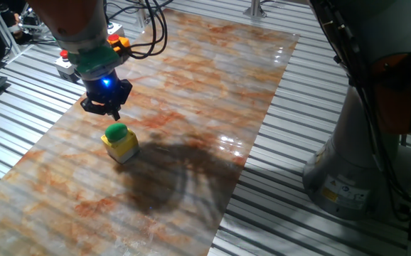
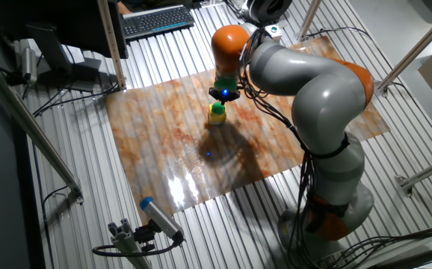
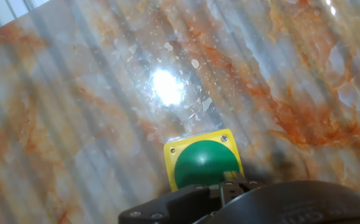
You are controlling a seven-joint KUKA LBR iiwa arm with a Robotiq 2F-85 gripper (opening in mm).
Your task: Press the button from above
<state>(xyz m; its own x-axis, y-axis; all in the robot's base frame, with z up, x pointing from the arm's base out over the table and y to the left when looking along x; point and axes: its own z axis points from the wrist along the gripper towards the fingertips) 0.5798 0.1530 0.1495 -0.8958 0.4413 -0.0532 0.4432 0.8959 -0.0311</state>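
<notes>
The button [image 1: 116, 132] is a round green dome on a small yellow square box [image 1: 124, 148], standing on the marbled board. My gripper [image 1: 114, 114] hangs just above the dome, a little towards its far side, with a small gap between them. Its fingers come together in a single tip, shut and empty. In the hand view the button [image 3: 206, 163] sits at the bottom centre, right in front of the fingertips [image 3: 233, 185], which cover its near edge. The other fixed view shows the gripper [image 2: 223, 99] directly over the button [image 2: 217, 110].
The marbled board [image 1: 191, 107] lies on a ribbed metal table. A grey box with a red button [image 1: 66, 65] and an orange box [image 1: 118, 41] stand off the board behind the gripper, among cables. The arm's base [image 1: 355, 171] stands at the right.
</notes>
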